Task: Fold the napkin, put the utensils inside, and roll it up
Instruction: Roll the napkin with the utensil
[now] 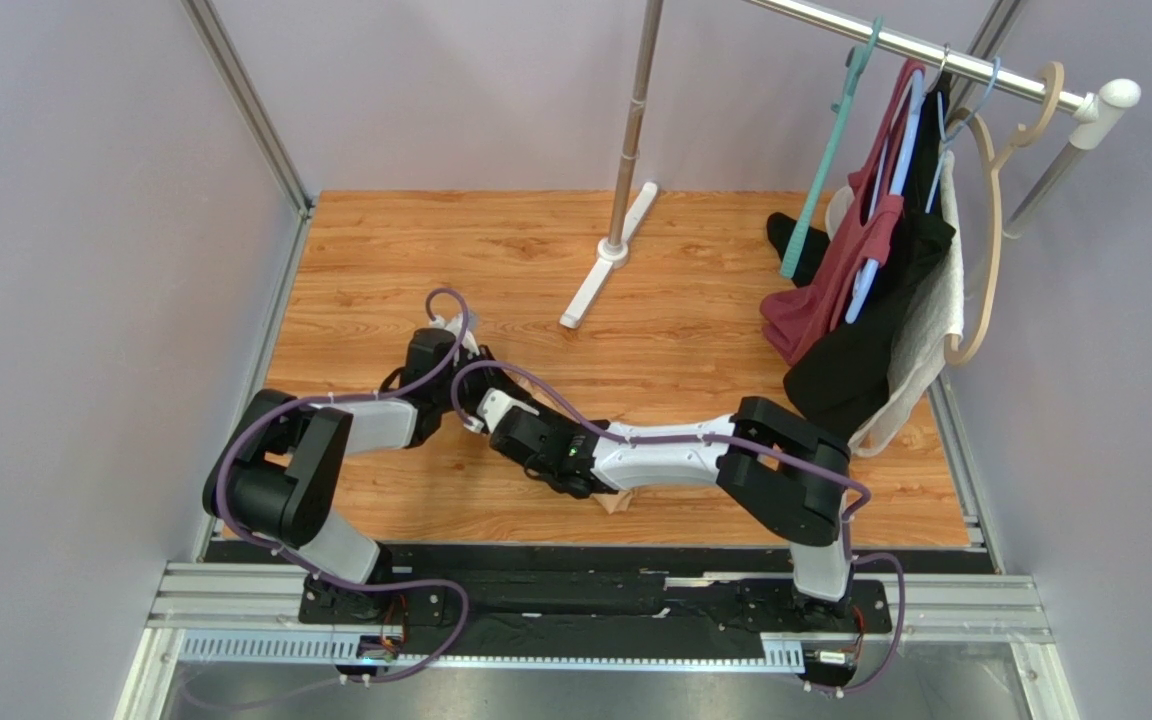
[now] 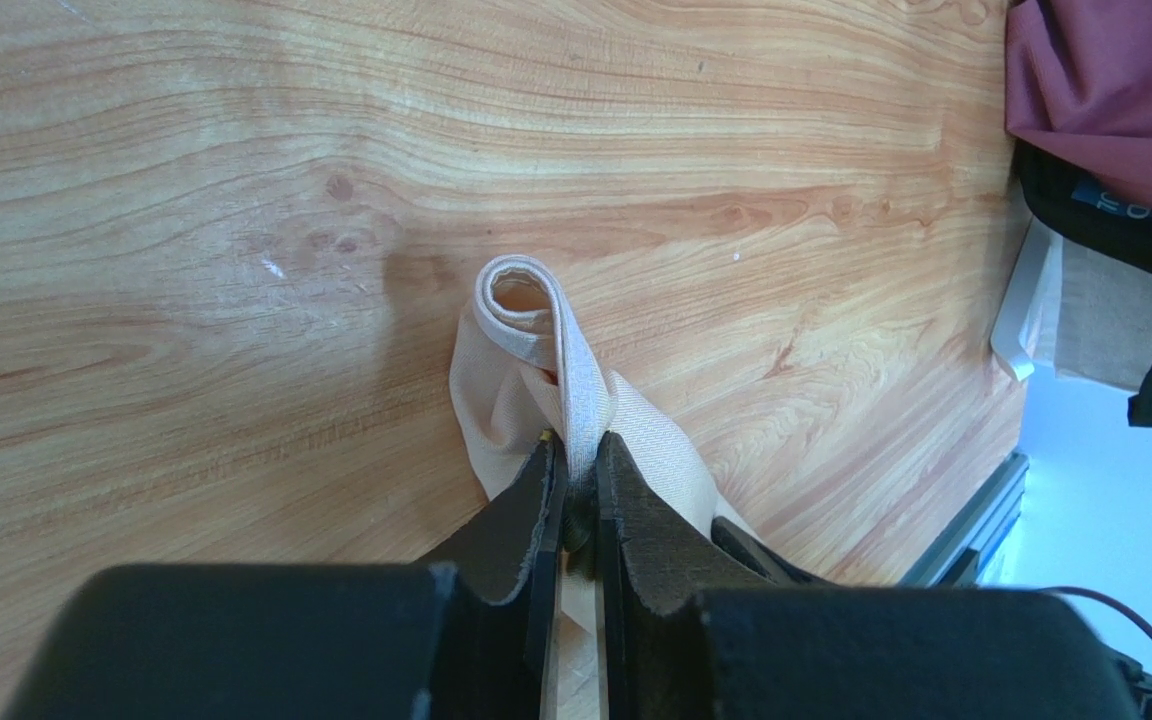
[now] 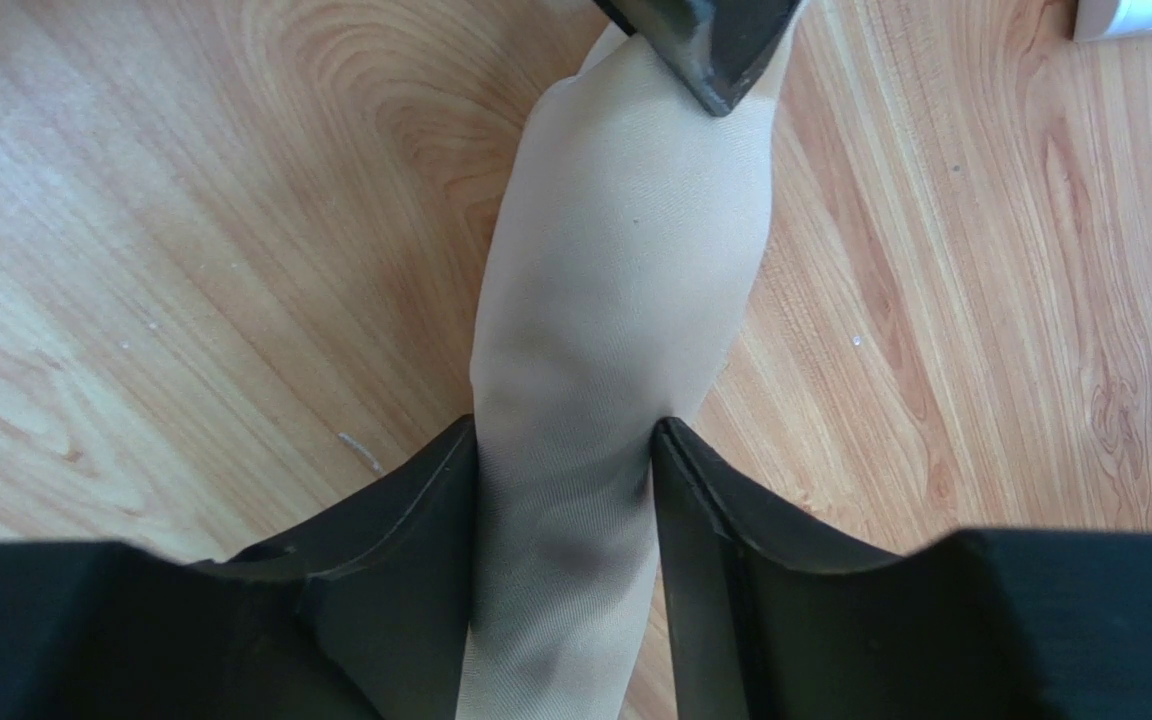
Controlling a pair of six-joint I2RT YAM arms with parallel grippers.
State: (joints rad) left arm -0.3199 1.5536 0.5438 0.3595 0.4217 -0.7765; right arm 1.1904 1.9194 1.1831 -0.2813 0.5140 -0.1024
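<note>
The napkin (image 3: 612, 270) is a peach-tan roll lying on the wooden table (image 3: 162, 225). My right gripper (image 3: 564, 450) straddles the roll, both fingers pressed against its sides. At the top of the right wrist view, a dark fingertip (image 3: 717, 45) of the left gripper meets the roll's far end. In the left wrist view, the left gripper (image 2: 578, 465) is shut on a flat strip of the napkin (image 2: 537, 353), whose end curls into a loop. From above, the two grippers meet mid-table and only a scrap of napkin (image 1: 620, 503) shows under the right arm. The utensils are out of view.
A metal pole with a long white foot (image 1: 597, 285) stands at the back centre. A rail at the back right holds hangers with dark red, black and white garments (image 1: 883, 300). Grey walls close both sides of the table (image 1: 387, 240).
</note>
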